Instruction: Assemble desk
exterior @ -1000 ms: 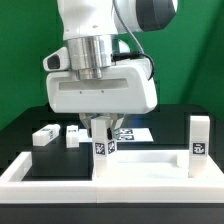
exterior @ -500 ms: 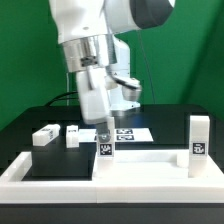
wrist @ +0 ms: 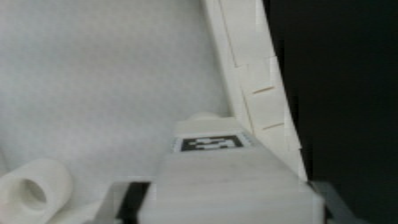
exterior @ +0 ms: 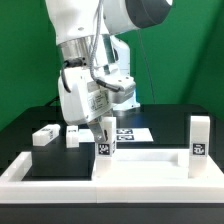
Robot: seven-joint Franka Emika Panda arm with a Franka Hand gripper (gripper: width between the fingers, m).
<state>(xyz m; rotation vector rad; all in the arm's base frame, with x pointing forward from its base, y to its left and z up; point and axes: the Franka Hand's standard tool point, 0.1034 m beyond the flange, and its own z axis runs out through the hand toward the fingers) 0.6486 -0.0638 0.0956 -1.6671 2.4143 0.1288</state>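
Nearest the exterior camera is the border rim, white and raised. It runs along the slab's front edge and round its end on the exterior view's left. Behind the rim the slab lies flat, with a bare top face and two legs at its near edge.

The held leg is upright at the slab's near corner on the exterior view's left, tag toward the camera. The claw comes down on it from above, jaws part-way in and clamped on the leg's two sides. The leg's lower end is down at the slab's top face; can't tell if it's seated or only touching.

The wrist view agrees. The held leg fills the gap between the dark fingers, tag visible, with the slab pale and blurred beyond it. A round white thing shows just beside the leg; can't tell what it is.

The standing leg is upright by the slab's near corner on the exterior view's right. It is free and well apart from the claw.

Off the slab's end on the exterior view's left, two legs lie flat on the black table. The inner loose leg is near the slab and the outer loose leg is further out. They sit close together but not touching.

The marker board lies flat on the table just behind the slab's far edge, partly hidden by the held leg. The arm rises over the slab's end on the exterior view's left.
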